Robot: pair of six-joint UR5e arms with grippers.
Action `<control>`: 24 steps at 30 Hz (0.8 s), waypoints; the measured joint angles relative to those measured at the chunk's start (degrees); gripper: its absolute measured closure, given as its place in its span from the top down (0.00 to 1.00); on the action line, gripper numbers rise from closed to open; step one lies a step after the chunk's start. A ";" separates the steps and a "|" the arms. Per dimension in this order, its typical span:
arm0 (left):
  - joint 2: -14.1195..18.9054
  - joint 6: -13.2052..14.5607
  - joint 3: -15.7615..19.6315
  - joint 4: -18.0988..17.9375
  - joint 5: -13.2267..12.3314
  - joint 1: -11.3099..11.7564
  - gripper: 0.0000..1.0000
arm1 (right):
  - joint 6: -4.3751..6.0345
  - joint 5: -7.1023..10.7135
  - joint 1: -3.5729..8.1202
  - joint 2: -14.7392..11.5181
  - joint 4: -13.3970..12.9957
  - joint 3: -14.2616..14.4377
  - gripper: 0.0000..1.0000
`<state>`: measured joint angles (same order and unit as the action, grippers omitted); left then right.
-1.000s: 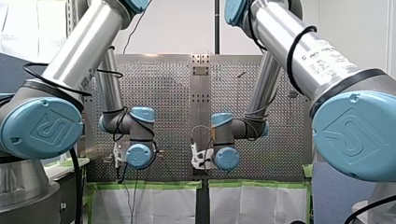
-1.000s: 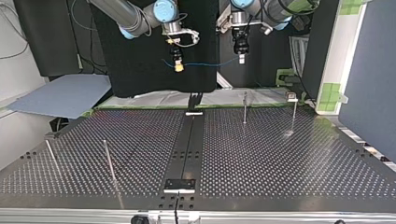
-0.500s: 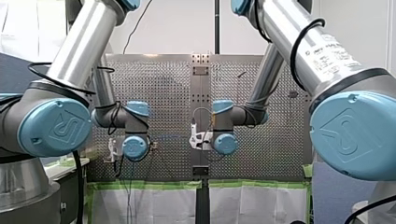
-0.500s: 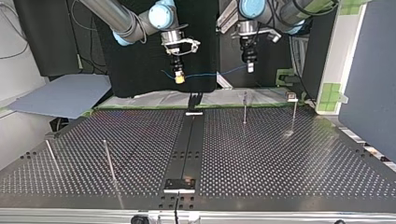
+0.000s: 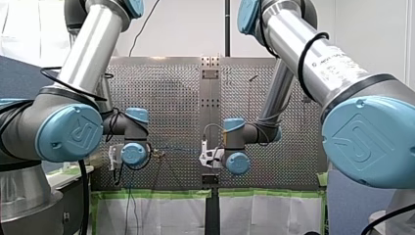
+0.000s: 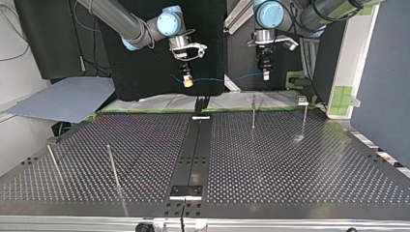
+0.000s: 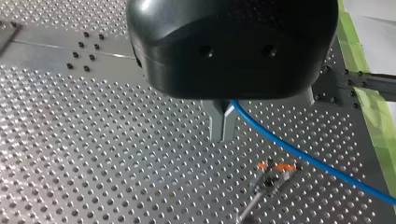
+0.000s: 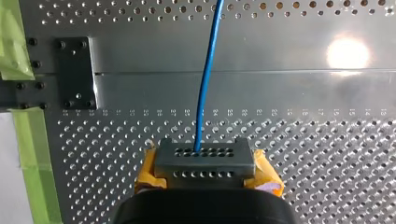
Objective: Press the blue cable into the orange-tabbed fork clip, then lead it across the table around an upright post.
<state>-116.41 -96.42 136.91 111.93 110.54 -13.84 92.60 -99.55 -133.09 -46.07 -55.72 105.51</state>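
Observation:
A thin blue cable hangs in the air between my two grippers, above the table's far edge in the top view. My left gripper has its metal fingers shut on the blue cable, which runs off to one side. Below and ahead of it, the orange-tabbed fork clip stands on a thin stem over the perforated plate. My right gripper, with yellow pads, is shut on the cable too. In the top view my left gripper is right of my right gripper.
Upright posts stand on the perforated table: two at the top view's far right and two at its near left. A dark rail runs down the middle. Green tape edges the plate.
In the top view both grippers have moved right and a little lower, the left one further. The cable stays held between them.

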 joint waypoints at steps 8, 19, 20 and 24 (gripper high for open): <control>-2.70 -0.46 0.00 -0.10 -3.72 3.81 0.00 | 0.22 1.47 0.61 0.43 1.05 -2.24 0.00; -7.83 -1.45 -0.64 -0.49 -8.15 7.82 0.00 | 0.11 3.43 1.68 2.31 2.80 -5.50 0.00; -8.19 -1.47 -0.87 -0.26 -8.50 7.85 0.00 | 0.07 3.42 1.78 2.71 3.12 -5.89 0.00; -9.80 -1.84 -2.28 0.99 -10.11 7.95 0.00 | 0.08 3.50 2.24 4.19 4.02 -7.52 0.00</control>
<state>-126.21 -98.26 134.63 112.92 100.43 -5.89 92.67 -96.05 -130.85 -41.88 -51.70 97.99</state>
